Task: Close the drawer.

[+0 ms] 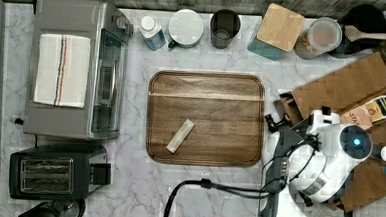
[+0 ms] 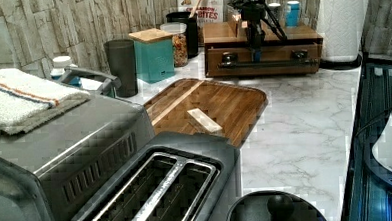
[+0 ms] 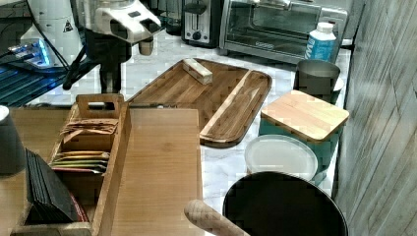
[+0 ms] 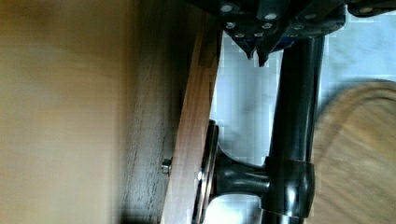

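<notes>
Reaching down over the counter's far end in the left view, the robot's gripper point(image 2: 255, 52) is hanging directly in front of the drawer point(image 2: 264, 57), right at its long black bar handle point(image 2: 267, 64). In the wrist view the fingertips point(image 4: 256, 55) are sitting very close together, nearly touching, beside the handle's bar point(image 4: 294, 116) rather than around it, and holding nothing. That narrow stance probably suits pushing against the front panel instead of grasping. The drawer is sitting in a low wooden cabinet point(image 2: 220, 34) against the back wall of the left view, and a shadowed gap behind the front panel point(image 4: 189, 140) in the wrist view suggests it is standing slightly open.

On the cabinet top in the right view, an open wooden caddy point(image 3: 115, 142) is holding tea packets point(image 3: 91, 129) in rows, and dark sachets point(image 3: 46, 189) are leaning inside it. A teal canister point(image 3: 301, 130) is wearing a wooden lid, and a glass jar point(image 2: 175, 41) in the left view is showing cereal or nuts inside. The dark round-cornered tray point(image 1: 205, 119) at the centre of the top view is carrying one small pale packet point(image 1: 180, 135).
</notes>
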`<act>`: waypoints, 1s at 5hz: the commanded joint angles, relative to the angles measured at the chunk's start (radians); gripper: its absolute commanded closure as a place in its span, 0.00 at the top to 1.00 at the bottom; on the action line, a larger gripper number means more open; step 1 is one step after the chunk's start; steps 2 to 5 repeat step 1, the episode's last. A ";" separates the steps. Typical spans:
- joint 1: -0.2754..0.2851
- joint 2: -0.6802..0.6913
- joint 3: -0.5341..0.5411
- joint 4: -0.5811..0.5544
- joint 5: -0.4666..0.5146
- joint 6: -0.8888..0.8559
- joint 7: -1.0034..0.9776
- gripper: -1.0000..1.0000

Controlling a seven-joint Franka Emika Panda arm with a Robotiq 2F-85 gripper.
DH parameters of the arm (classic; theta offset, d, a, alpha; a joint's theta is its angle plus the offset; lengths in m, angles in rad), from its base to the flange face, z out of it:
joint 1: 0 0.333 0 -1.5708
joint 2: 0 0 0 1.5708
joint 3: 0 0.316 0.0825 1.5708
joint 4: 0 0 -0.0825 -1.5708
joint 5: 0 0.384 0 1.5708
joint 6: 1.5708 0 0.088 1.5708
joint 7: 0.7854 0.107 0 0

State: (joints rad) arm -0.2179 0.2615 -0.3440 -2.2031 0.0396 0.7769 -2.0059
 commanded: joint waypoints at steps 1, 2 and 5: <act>-0.034 -0.138 -0.039 0.152 -0.036 0.199 -0.014 0.00; -0.034 -0.138 -0.039 0.152 -0.036 0.199 -0.014 0.00; -0.034 -0.138 -0.039 0.152 -0.036 0.199 -0.014 0.00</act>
